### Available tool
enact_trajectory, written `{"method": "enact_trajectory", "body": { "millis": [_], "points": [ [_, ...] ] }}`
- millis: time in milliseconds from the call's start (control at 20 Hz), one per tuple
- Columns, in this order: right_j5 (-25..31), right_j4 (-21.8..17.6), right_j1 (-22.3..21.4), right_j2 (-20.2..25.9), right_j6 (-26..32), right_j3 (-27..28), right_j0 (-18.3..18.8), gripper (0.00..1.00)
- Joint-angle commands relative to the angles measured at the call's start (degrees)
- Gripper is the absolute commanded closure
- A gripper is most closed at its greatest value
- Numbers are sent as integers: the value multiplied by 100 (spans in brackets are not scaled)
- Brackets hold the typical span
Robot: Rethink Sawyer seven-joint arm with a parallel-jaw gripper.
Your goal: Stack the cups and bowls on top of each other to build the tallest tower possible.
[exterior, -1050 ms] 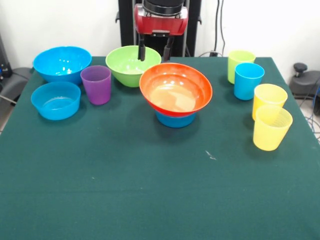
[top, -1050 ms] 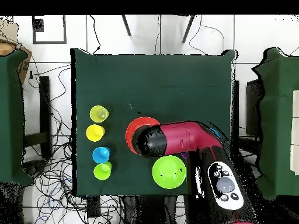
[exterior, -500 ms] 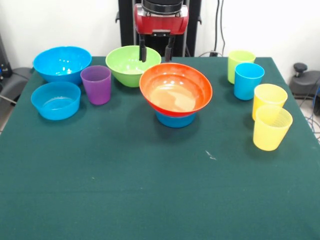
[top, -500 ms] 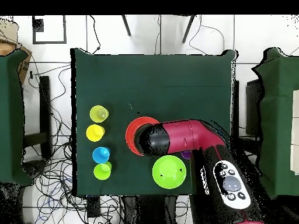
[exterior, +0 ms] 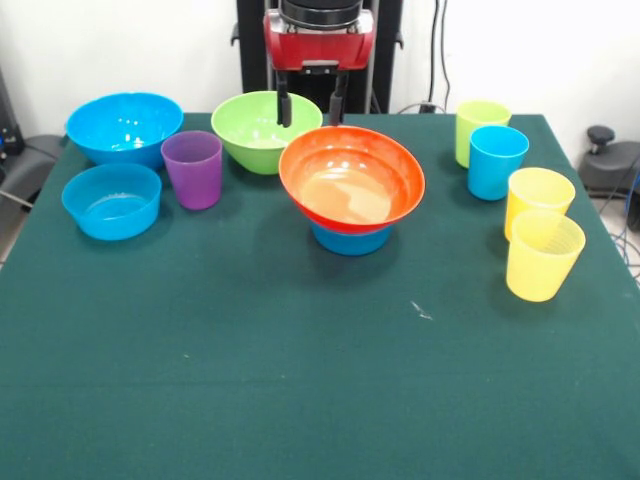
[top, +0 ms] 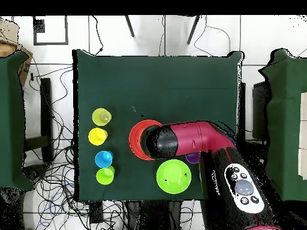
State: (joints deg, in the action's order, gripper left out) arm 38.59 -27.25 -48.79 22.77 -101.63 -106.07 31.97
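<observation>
The wide orange bowl rests on a small blue bowl at mid-table, a two-piece tower. My gripper hangs open and empty behind it, over the lime green bowl's right rim. The purple cup stands by itself left of the green bowl. Left of that are the large blue bowl and another small blue bowl. On the right stand a green cup, a blue cup and two yellow cups. From overhead the arm covers part of the orange bowl.
The green cloth table has open room across its whole near half. Overhead, the four cups line the table's left side and the green bowl sits near the bottom edge. Cables lie on the floor around the table.
The gripper has risen slightly and stays open. Overhead, the arm's lower link has swung a little to the right. No cup or bowl has moved.
</observation>
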Motion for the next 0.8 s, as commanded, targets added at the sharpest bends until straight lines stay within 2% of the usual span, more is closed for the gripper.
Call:
{"method": "enact_trajectory", "body": {
  "millis": [50,300,800],
  "points": [
    [648,-709,312,382,1414,-99,-27,0],
    [136,-827,414,340,911,-259,-114,0],
    [-164,-870,439,358,683,-579,1,0]
  ]
}}
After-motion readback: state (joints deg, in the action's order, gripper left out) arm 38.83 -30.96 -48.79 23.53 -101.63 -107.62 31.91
